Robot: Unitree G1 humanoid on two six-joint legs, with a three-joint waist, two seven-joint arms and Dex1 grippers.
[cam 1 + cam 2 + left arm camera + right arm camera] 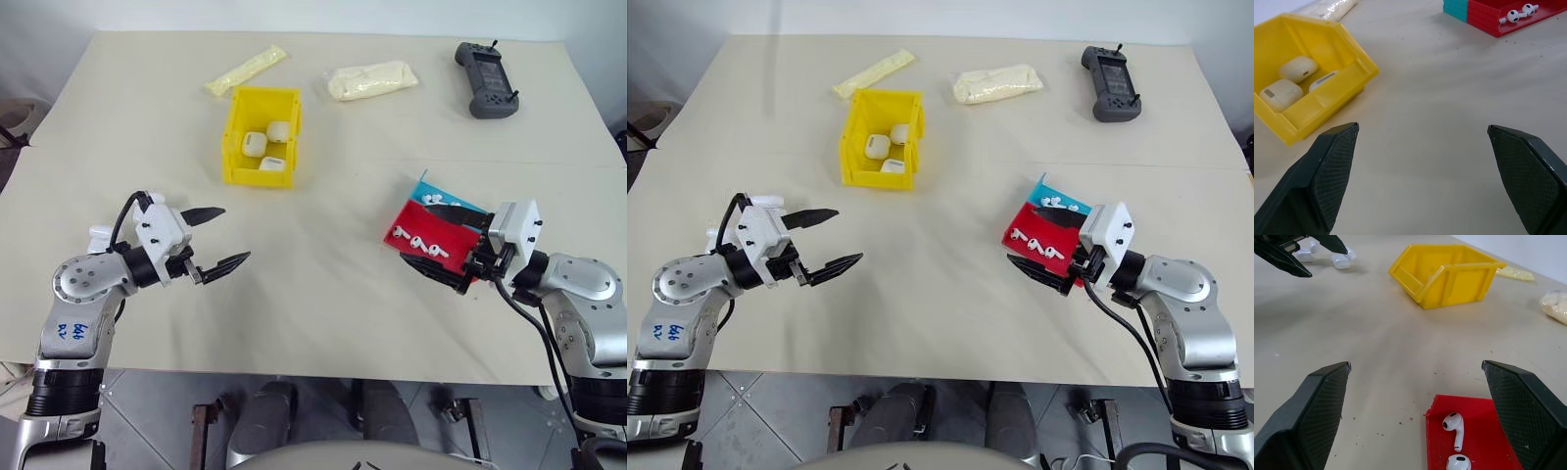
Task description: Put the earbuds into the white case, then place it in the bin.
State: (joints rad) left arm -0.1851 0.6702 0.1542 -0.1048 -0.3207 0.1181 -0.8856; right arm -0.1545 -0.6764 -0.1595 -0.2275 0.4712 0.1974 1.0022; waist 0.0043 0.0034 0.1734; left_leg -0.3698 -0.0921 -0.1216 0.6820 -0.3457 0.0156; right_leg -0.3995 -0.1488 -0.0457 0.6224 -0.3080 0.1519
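Earbuds (419, 242) – several on red tray (404, 227); 3 cases (265, 147) in bin (235, 137) – both jaws open.

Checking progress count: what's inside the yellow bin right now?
Three white cases lie in the yellow bin, closed as far as visible. Whether earbuds are in them can't be seen. Loose earbuds sit in the red-and-blue tray.
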